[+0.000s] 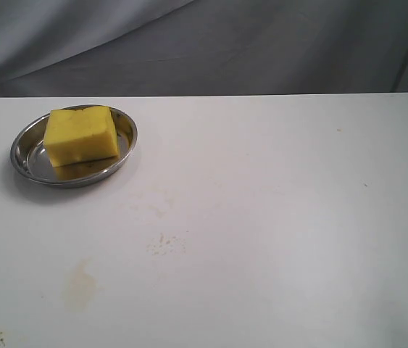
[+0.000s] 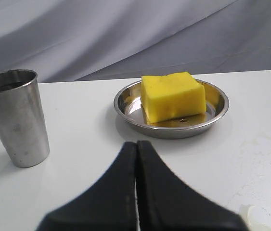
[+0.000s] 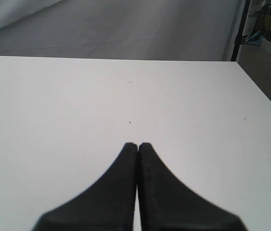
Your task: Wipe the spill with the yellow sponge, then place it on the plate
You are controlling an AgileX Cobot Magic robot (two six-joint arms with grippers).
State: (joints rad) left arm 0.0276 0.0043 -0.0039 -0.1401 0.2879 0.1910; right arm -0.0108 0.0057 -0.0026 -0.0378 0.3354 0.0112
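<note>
The yellow sponge (image 1: 80, 135) (image 2: 173, 96) lies in the round steel plate (image 1: 24, 152) (image 2: 218, 111) at the table's far left. A faint tan stain of the spill (image 1: 81, 283) marks the white tabletop near the front left, with a paler dried patch (image 1: 166, 244) to its right. My left gripper (image 2: 136, 143) is shut and empty, a short way back from the plate. Over bare table, my right gripper (image 3: 137, 144) is also shut with nothing in it. Neither gripper shows in the exterior view.
A steel cup (image 2: 16, 115) stands upright beside the plate, seen only in the left wrist view. Grey cloth (image 1: 204, 43) hangs behind the table's far edge. The table's right edge (image 3: 258, 86) drops to a floor with clutter.
</note>
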